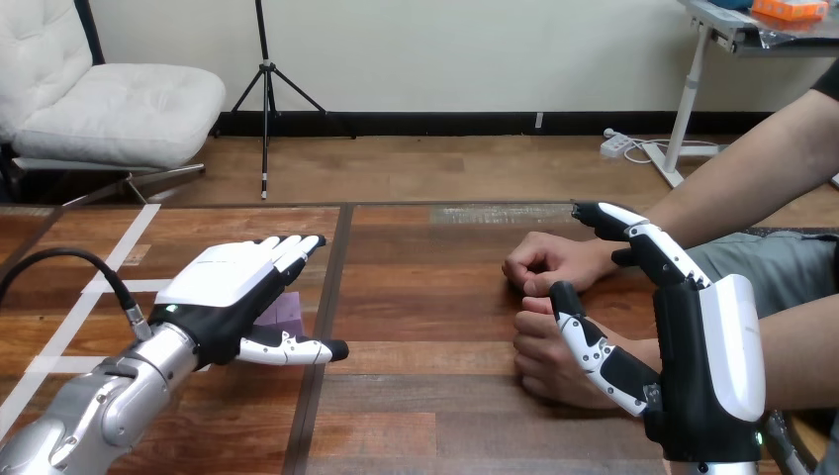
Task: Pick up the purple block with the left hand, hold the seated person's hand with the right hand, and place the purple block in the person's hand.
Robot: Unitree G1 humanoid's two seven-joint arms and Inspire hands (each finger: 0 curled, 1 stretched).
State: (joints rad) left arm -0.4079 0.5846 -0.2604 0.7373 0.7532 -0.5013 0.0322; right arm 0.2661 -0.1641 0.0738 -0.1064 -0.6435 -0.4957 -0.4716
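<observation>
Bare table [430, 317] lies open between purple block [288, 314] and person's hands [552, 265].

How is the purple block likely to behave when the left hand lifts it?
The purple block shows flat faces and straight edges, so it probably stays rigid and won't roll. It looks small beside the left hand, so likely light, though easy to fumble.

Nothing legible here, neither word, number nor brand mark. The desk [435, 297] is bare wood grain, the purple block [287, 315] shows a plain face, and the white shells of the left robot hand [233, 297] and right robot hand [707, 366] carry no readable print (the white tape strips [119, 262] toward the desk's left edge are plain lines, not letters).
</observation>
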